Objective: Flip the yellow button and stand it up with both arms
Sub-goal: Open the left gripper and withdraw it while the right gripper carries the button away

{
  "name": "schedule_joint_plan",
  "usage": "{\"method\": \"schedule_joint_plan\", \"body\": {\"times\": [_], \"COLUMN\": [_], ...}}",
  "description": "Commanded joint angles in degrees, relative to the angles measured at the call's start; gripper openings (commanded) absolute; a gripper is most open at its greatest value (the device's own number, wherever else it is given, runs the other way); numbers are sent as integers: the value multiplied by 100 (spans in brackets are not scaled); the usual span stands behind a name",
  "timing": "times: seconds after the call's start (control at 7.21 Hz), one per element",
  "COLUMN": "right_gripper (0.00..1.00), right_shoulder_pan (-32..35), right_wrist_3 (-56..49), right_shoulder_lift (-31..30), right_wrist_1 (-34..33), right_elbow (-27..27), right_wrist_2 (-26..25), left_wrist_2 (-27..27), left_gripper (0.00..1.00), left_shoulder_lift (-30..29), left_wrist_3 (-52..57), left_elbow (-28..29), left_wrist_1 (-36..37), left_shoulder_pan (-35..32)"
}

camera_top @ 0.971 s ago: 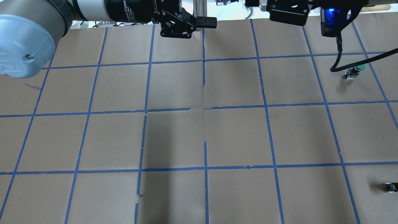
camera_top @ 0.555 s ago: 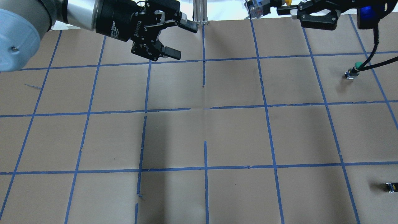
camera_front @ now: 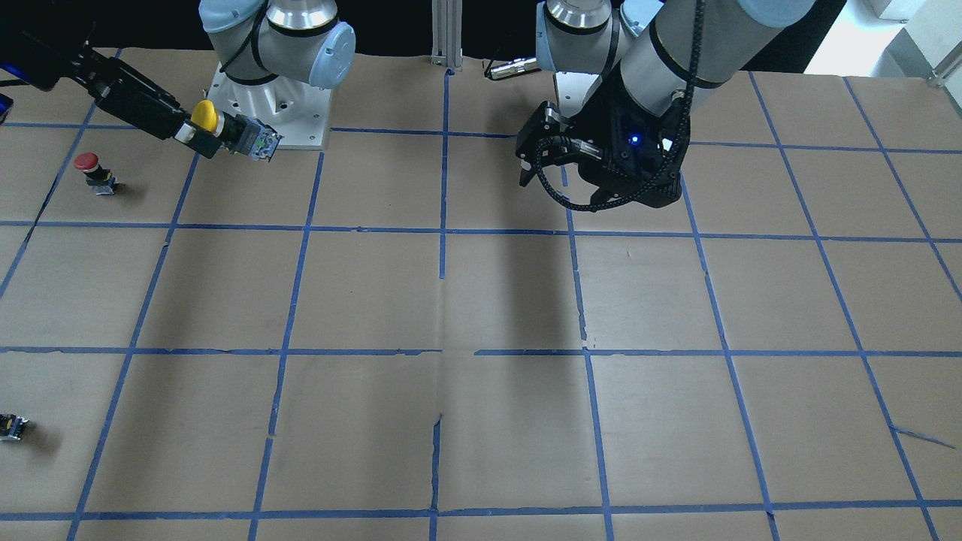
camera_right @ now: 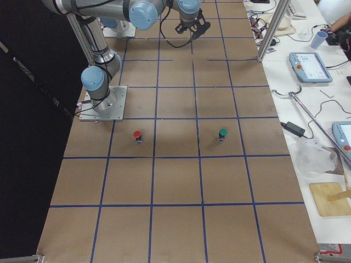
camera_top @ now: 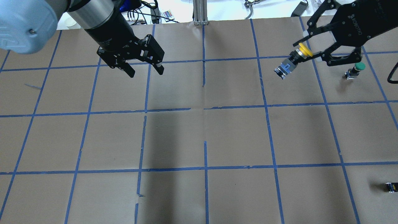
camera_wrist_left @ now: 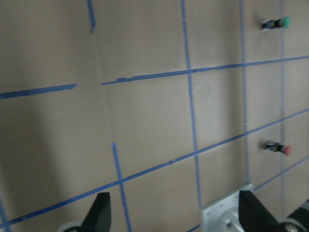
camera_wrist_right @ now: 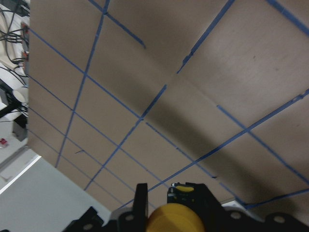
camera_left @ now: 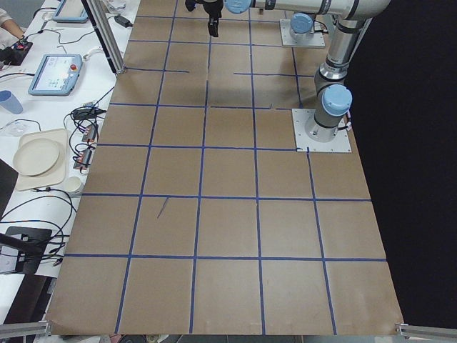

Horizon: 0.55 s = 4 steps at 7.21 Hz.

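Overhead exterior: our right black gripper (camera_top: 307, 52) pinches the yellow-capped push-button (camera_top: 287, 66) at two o'clock; our left gripper (camera_top: 145, 71) gapes empty. A mistimed handover could drop it.

Swung the left gripper (camera_top: 146, 73) off the far edge and in over the paper, fingers now pointing down, not sideways. Brought the right gripper (camera_top: 305, 51) down into overhead view, clamped on the yellow button (camera_top: 285, 67), base poking out toward the left gripper.
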Motion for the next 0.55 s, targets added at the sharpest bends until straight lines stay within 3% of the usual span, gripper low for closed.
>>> {"method": "schedule_joint_plan", "body": {"times": [0.0,0.28,0.42], "right_gripper": [9,8,7], "right_shoulder_pan": [8,-1,-1], "right_wrist_3": [-2203,-4314,-5020], "right_shoulder_lift": [32,58,59], "right_wrist_1": [-100,-249,-703], "right_elbow": [20,133,326], "right_wrist_2": [-1429,-2162,-2574], "left_wrist_2": [1739,1709,1665], "left_gripper": [94,94,94], "left_shoulder_lift": [128,252,366], "left_wrist_3": [38,-40,-23], "left_elbow": [-105,-368,-526], "left_wrist_1": [65,82,317], "left_shoulder_pan": [-112,-60,-7]}}
